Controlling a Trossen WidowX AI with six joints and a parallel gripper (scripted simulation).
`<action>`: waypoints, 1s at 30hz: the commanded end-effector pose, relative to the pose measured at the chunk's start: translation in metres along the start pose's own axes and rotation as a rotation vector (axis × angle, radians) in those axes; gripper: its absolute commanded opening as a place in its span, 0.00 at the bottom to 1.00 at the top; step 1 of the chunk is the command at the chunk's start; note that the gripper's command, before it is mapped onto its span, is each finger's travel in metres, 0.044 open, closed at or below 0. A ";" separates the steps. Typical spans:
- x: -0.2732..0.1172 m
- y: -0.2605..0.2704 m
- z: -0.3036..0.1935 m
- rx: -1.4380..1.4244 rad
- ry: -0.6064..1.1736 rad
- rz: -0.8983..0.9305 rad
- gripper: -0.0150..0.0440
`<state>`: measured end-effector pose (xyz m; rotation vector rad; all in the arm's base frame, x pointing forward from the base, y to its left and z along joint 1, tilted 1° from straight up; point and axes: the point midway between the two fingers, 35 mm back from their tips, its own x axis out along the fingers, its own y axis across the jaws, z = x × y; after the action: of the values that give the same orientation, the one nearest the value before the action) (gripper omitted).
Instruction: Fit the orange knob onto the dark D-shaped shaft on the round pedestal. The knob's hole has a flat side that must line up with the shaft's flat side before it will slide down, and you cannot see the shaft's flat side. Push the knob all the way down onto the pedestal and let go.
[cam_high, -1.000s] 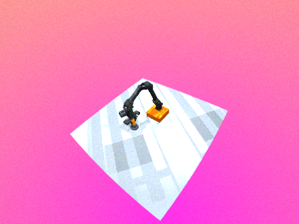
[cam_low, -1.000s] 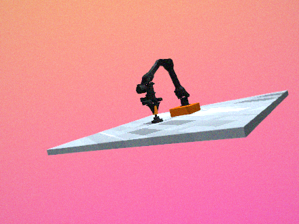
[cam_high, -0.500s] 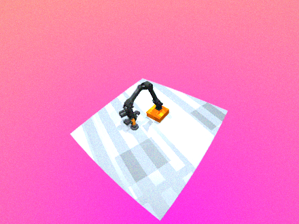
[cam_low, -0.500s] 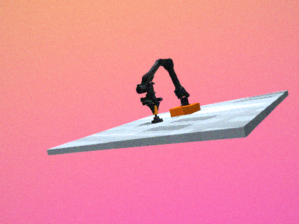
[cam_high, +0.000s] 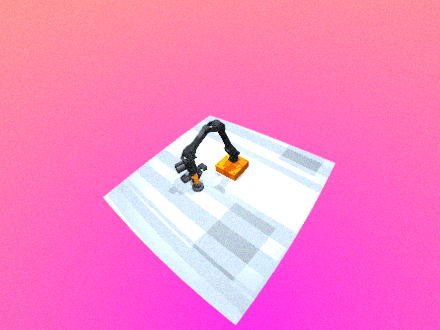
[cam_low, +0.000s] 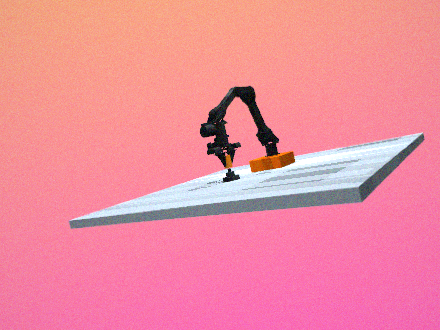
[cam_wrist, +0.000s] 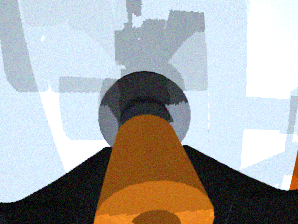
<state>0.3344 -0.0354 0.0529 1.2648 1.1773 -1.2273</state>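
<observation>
The orange knob (cam_high: 195, 179) (cam_low: 228, 161) (cam_wrist: 145, 165) is upright between the fingers of my gripper (cam_high: 195, 176) (cam_low: 228, 159) (cam_wrist: 147, 152), which is shut on it. The round dark pedestal (cam_high: 198, 188) (cam_low: 231, 178) (cam_wrist: 142, 85) stands on the table below the knob. The dark shaft (cam_low: 230, 171) (cam_wrist: 145, 106) shows between the knob's lower end and the pedestal in the exterior view, so the knob is not down on the pedestal. The knob looks roughly in line with the shaft. Whether its lower end touches the shaft's top is too small to tell. The shaft's flat side is hidden.
The arm's orange base block (cam_high: 232, 167) (cam_low: 272, 162) stands on the table (cam_high: 270, 200) (cam_low: 300, 192) beside the pedestal, with the arm arching over from it. Grey and white patches cover the table top.
</observation>
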 end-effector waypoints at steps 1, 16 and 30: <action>0.001 0.001 0.001 0.016 -0.002 0.003 0.25; 0.005 -0.001 0.001 0.016 -0.002 0.003 0.25; 0.006 -0.001 0.001 -0.009 -0.002 0.002 0.25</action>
<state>0.3332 -0.0354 0.0469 1.2495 1.1859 -1.2093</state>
